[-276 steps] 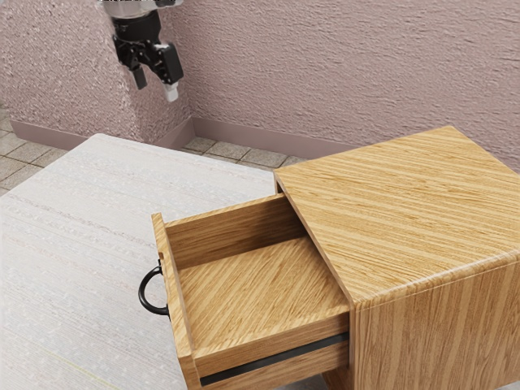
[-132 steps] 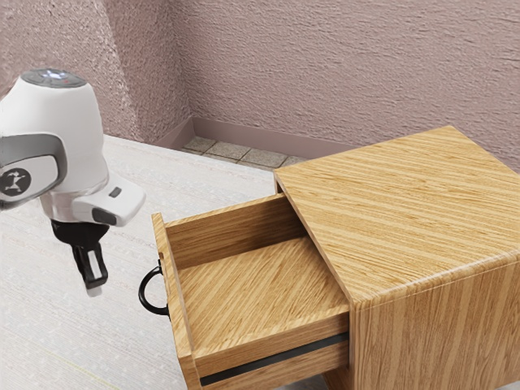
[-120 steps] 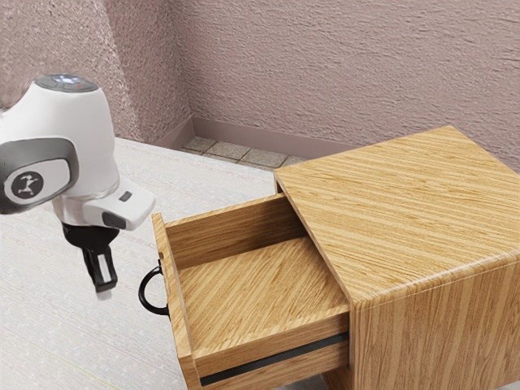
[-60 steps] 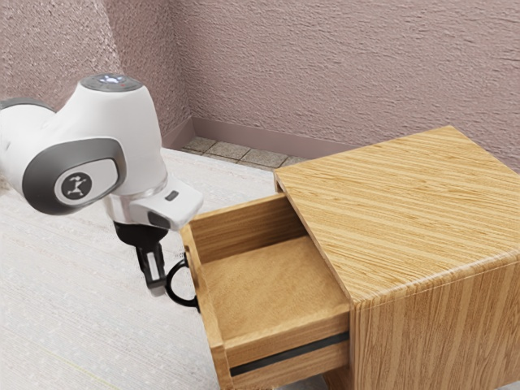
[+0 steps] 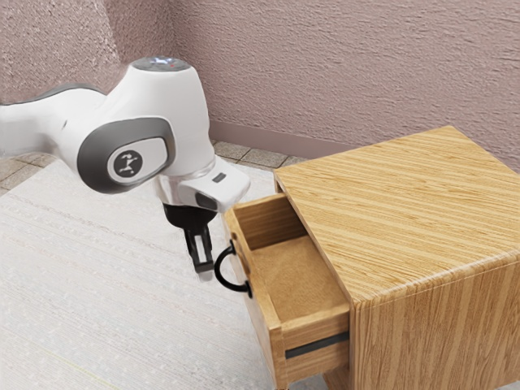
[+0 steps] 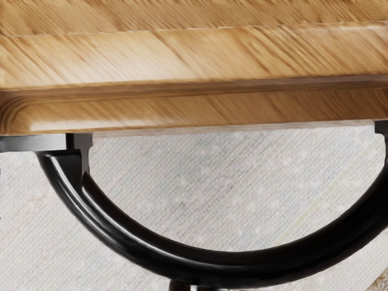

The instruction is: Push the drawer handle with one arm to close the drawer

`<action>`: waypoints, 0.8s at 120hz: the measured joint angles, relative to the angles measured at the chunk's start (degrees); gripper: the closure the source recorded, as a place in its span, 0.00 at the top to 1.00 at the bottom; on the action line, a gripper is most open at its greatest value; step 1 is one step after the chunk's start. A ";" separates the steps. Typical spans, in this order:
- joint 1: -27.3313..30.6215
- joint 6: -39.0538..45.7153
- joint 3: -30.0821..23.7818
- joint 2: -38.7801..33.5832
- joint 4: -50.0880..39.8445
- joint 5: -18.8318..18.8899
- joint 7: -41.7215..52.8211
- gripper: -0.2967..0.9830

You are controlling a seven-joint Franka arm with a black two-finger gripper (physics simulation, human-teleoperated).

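OK so the drawer (image 5: 262, 313) is partly open, sticking out of the wooden cabinet (image 5: 406, 211) toward nine o'clock in the exterior view, its deeper end hidden under the cabinet top. The black handle (image 5: 217, 270) is on the drawer's front, also on the nine o'clock side. The gripper (image 5: 203, 272) points down right beside the handle's curve, at nine o'clock from it, but I can't tell if they're touching, or if the gripper is open or closed. The arm (image 5: 185, 114) comes in from between nine and ten, cut off by the frame. The cabinet is cut off around three and six. Wrist view crops one handle end, plus a dark bit (image 6: 193, 287) at the curve's outer side, too little to identify.
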 joint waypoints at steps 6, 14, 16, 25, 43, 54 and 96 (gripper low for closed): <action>0.00 0.14 -0.21 1.12 0.80 0.07 0.01 0.15; -0.01 0.44 -0.34 2.67 1.62 0.14 0.01 0.15; -0.01 0.54 -0.38 3.07 1.88 0.15 0.01 0.15; -0.01 1.01 -0.83 4.42 2.99 0.21 0.00 0.15; -0.02 2.09 -1.74 7.17 5.60 0.41 -0.04 0.15; -0.03 2.63 -2.21 8.76 7.17 0.58 -0.13 0.15; -0.03 4.65 -2.86 13.95 12.28 1.76 -0.93 0.15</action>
